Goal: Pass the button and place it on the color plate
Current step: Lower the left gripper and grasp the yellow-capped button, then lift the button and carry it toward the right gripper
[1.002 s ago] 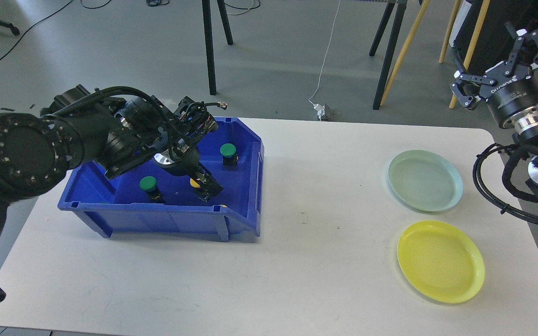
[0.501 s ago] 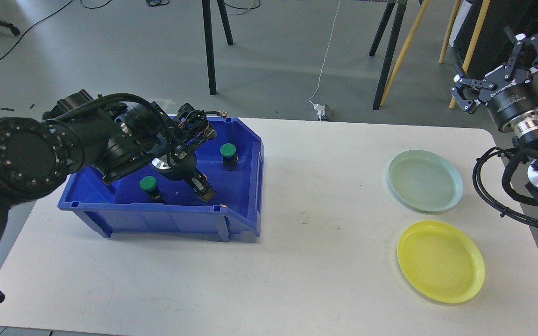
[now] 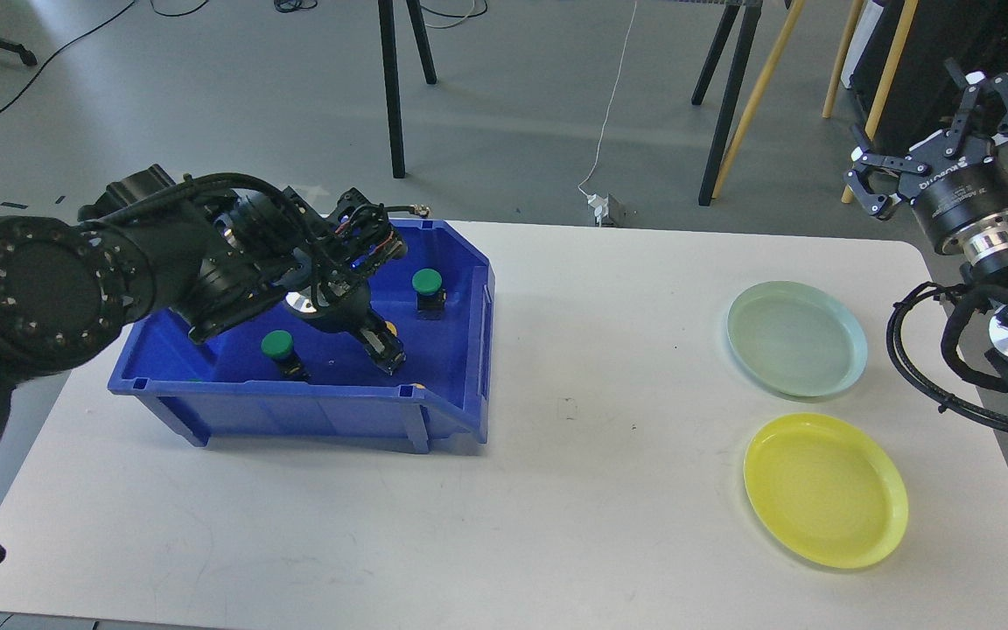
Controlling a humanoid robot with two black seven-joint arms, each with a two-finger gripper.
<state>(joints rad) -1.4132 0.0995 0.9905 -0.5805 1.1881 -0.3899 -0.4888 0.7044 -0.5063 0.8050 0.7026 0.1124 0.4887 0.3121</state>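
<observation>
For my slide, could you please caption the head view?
Left pincer reaching into a blue bin of buttons, two plates waiting at right.

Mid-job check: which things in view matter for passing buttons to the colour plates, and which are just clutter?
Job items:
- left hand, down in the blue bin
- right hand, raised off the table's right end
- green buttons
- a yellow button, mostly hidden by the left hand
- pale green plate
- yellow plate

Lying about:
- floor cables
- stand legs

White table (image 3: 556, 490) carries a blue bin (image 3: 311, 411) at left. At right sit two plates, pale green plate (image 3: 797, 338) above yellow plate (image 3: 825, 490).
</observation>
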